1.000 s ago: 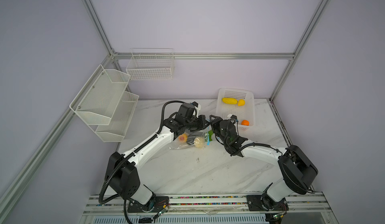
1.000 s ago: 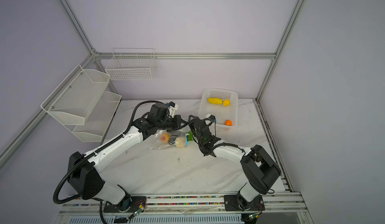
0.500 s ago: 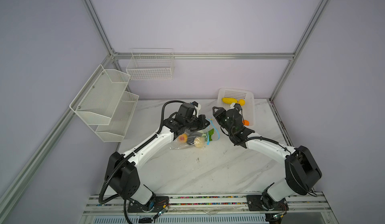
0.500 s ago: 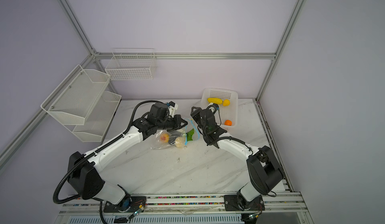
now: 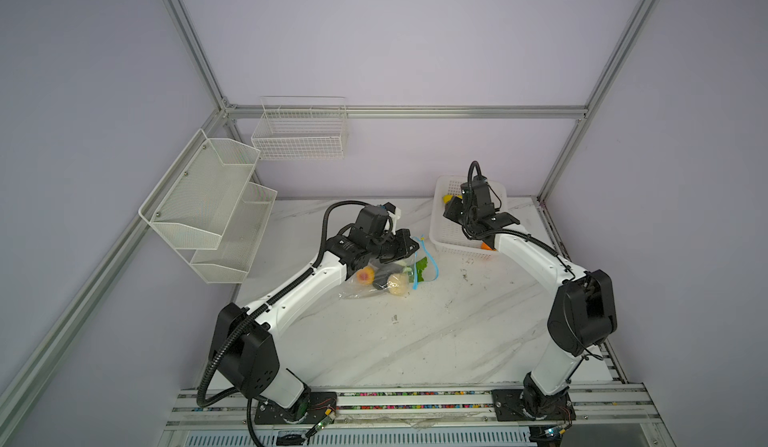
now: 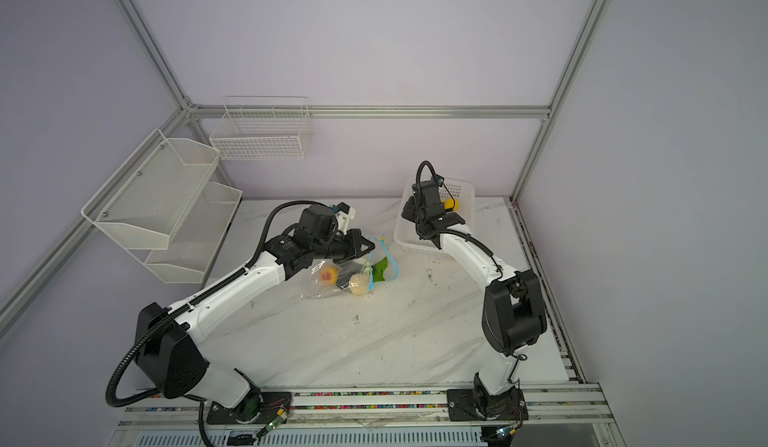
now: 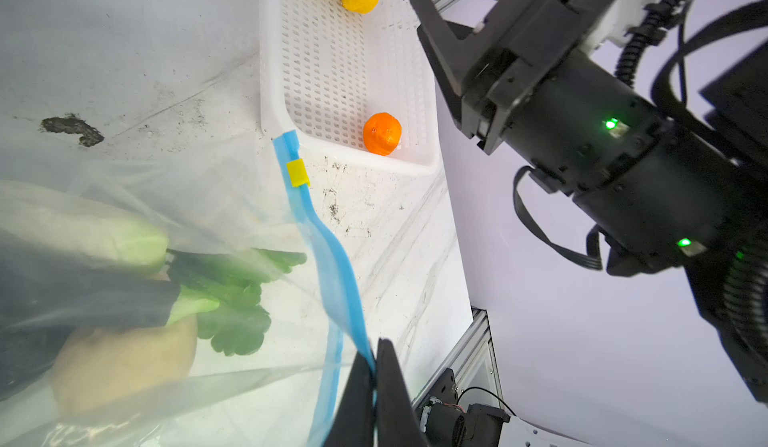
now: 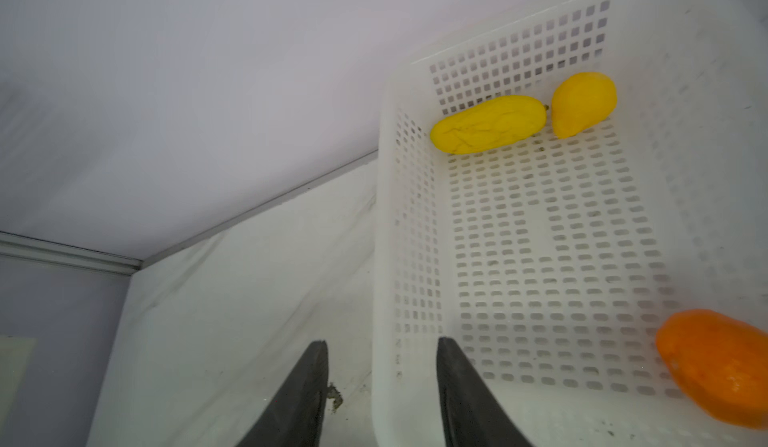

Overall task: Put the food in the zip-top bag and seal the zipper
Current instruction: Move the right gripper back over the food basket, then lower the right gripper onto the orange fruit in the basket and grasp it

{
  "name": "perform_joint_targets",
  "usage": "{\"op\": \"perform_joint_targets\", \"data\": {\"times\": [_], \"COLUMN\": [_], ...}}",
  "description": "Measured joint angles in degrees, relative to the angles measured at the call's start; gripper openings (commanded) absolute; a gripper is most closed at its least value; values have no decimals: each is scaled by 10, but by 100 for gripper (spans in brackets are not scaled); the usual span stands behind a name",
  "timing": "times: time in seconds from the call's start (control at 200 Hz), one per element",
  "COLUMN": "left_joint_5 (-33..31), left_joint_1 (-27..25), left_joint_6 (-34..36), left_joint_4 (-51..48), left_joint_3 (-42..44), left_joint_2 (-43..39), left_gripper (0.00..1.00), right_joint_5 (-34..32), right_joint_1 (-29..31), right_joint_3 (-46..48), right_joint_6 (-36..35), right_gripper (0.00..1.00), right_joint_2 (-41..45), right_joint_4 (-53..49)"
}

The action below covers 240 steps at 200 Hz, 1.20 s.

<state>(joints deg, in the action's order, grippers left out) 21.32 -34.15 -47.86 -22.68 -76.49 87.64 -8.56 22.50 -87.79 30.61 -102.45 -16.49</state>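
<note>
Your left gripper [image 7: 374,366] pinches the blue zipper [image 7: 328,258] of the zip-top bag [image 5: 353,291], lying on the table [image 5: 415,341] with food [image 5: 397,285] inside. Your right gripper [image 8: 380,345] hangs spread, empty, over the white basket [image 8: 384,216] rim; two yellow pieces [image 8: 488,124] and an orange piece [image 8: 715,366] lie in it.

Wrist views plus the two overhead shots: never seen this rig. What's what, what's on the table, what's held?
Two white robot arms stand at the front of a marble table, each ending in a two-finger gripper. Both top views look down from one camera head; each wrist view rides on an arm, looking along its fingers. On the table lie a zip-top bag holding toy food and a white basket holding two yellow pieces and an orange piece. The left gripper is shut on the bag's blue zipper. The right gripper is open and empty at the basket's edge.
</note>
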Motion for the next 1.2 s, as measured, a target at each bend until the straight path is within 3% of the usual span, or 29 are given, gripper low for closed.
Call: {"op": "perform_joint_targets", "data": {"times": [0.17, 0.39, 0.75, 1.2], "left_joint_5": [4, 10, 10, 10], "left_joint_1": [0, 0, 0, 0], "left_joint_6": [1, 5, 4, 5], "left_joint_4": [-1, -3, -5, -5], "left_joint_3": [0, 0, 0, 0], "left_joint_2": [1, 11, 17, 17], "left_gripper": [0, 0, 0, 0], "right_joint_5": [-49, -81, -94, -95], "right_joint_1": [-22, -59, -116, -127], "right_joint_3": [-61, -78, -103, -91], "right_joint_6": [-51, -90, -121, -127], "right_gripper": [46, 50, 61, 68], "right_joint_2": [-65, -97, -145, -184], "right_joint_4": [-99, -158, -182, -191]}}
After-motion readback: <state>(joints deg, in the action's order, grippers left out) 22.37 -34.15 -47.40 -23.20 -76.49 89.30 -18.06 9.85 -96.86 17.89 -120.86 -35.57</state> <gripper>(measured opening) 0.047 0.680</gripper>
